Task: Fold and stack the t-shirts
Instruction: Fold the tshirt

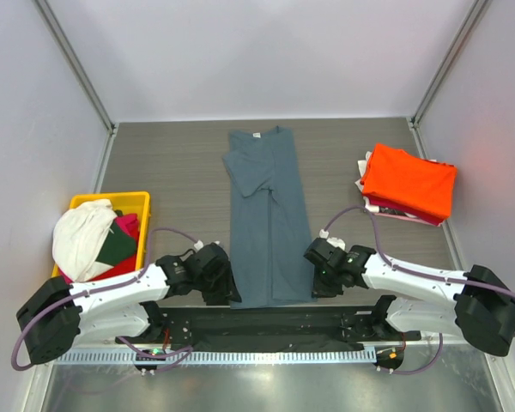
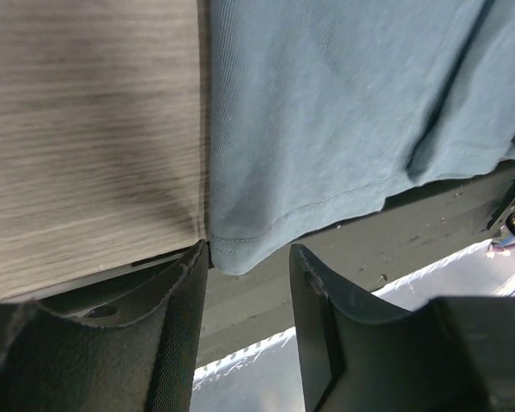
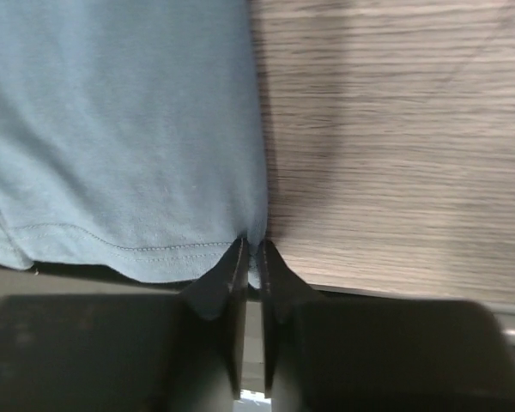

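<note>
A slate blue-grey t-shirt (image 1: 266,215) lies in a long narrow strip down the table's middle, sides folded in, hem at the near edge. My left gripper (image 1: 221,287) is open at its near left hem corner (image 2: 236,253); the corner sits just ahead of the two fingers. My right gripper (image 1: 319,276) is shut on the near right hem corner (image 3: 251,249), cloth pinched between the tips. A folded orange t-shirt (image 1: 409,182) tops a stack at the right. White (image 1: 81,236), red (image 1: 127,225) and dark green (image 1: 118,247) shirts lie in the bin.
A yellow plastic bin (image 1: 129,200) stands at the left of the table. The black rail of the arm mount (image 1: 266,322) runs along the near edge, under the shirt's hem. Grey walls close in the table on three sides.
</note>
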Robot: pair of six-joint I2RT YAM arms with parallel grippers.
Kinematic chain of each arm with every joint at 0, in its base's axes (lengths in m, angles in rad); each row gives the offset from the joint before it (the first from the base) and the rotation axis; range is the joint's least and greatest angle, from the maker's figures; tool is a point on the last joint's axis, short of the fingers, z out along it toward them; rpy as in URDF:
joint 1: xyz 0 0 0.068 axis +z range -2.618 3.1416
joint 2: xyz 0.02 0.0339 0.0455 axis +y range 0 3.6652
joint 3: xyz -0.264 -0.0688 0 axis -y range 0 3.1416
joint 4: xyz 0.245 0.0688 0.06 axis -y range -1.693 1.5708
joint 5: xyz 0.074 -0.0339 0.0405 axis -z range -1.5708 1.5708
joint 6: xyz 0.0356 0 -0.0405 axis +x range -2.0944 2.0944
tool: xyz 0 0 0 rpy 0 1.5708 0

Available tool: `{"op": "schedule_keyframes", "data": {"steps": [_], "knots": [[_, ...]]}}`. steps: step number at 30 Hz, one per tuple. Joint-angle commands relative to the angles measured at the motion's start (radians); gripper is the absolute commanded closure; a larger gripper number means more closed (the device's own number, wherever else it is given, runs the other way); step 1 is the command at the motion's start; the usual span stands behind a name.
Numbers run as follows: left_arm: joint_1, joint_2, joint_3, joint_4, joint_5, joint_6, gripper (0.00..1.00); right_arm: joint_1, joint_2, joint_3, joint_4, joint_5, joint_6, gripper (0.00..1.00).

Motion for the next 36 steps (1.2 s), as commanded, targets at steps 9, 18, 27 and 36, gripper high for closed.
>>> {"op": "schedule_keyframes", "data": {"steps": [9, 18, 27, 36], "knots": [[-0.029, -0.017, -0.04, 0.074, -0.018, -0.062, 0.61, 0.008, -0.042, -0.039, 0.029, -0.025, 0.024, 0.95], [-0.029, -0.022, -0.01, 0.059, -0.05, -0.06, 1.0, 0.009, -0.094, 0.009, -0.035, 0.007, 0.022, 0.99], [0.092, -0.102, 0.076, 0.065, 0.045, -0.022, 1.0, -0.073, -0.13, 0.243, -0.154, 0.084, -0.075, 0.99], [0.38, 0.026, 0.315, -0.019, 0.14, 0.158, 1.0, -0.254, 0.108, 0.542, -0.135, 0.103, -0.269, 0.99]]}}
